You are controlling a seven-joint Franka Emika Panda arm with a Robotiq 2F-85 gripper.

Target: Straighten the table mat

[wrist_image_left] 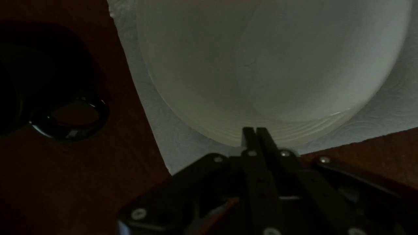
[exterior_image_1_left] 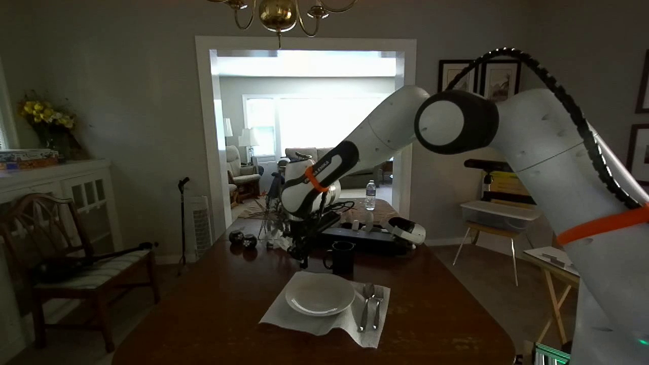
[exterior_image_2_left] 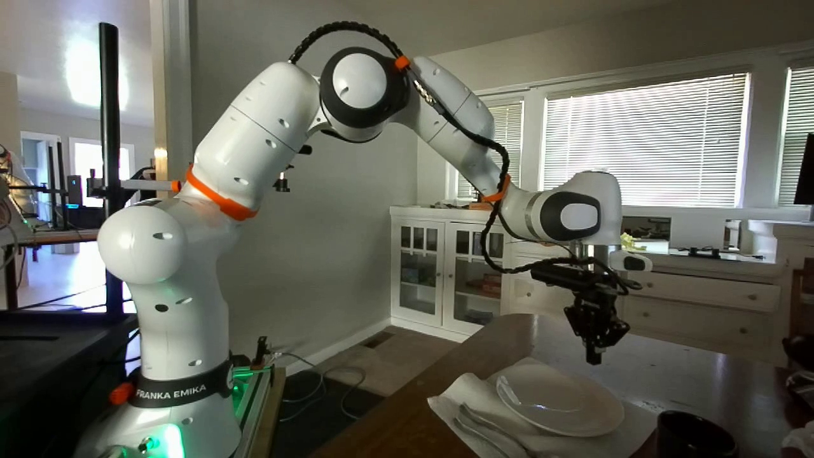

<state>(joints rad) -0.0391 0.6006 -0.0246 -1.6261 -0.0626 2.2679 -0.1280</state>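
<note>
Closest to the lens in the wrist view, a black gripper (wrist_image_left: 255, 131) holds its two fingers pressed together, their tips showing over the rim of a white plate (wrist_image_left: 202, 75). Beneath the plate lies the pale table mat (wrist_image_left: 186, 140), spread on a dark wooden table (wrist_image_left: 130, 163); a black mug (wrist_image_left: 36, 78) stands near the mat's edge, apart from it.

In an exterior view, a white robot arm (exterior_image_1_left: 459, 121) banded in orange reaches in from frame right and bends down over the table. From where I stand, the mat lies askew to the table's sides, its near edge rippled, with a spoon (exterior_image_1_left: 364, 310) and fork (exterior_image_1_left: 377, 310) side by side to the right of the plate. The gripper hangs by the mat's far left corner, near the mug. Two dark round objects (exterior_image_1_left: 236, 236) sit farther back, and a water bottle (exterior_image_1_left: 370, 195) stands at the table's far end.

In an exterior view backed by a white cabinet (exterior_image_2_left: 443, 273) and window blinds (exterior_image_2_left: 645, 140), the arm rises from a base (exterior_image_2_left: 203, 439) lit green. The gripper hangs above the table beyond the plate, and the mat, wrinkled beside the spoon and fork, runs out of frame below.
</note>
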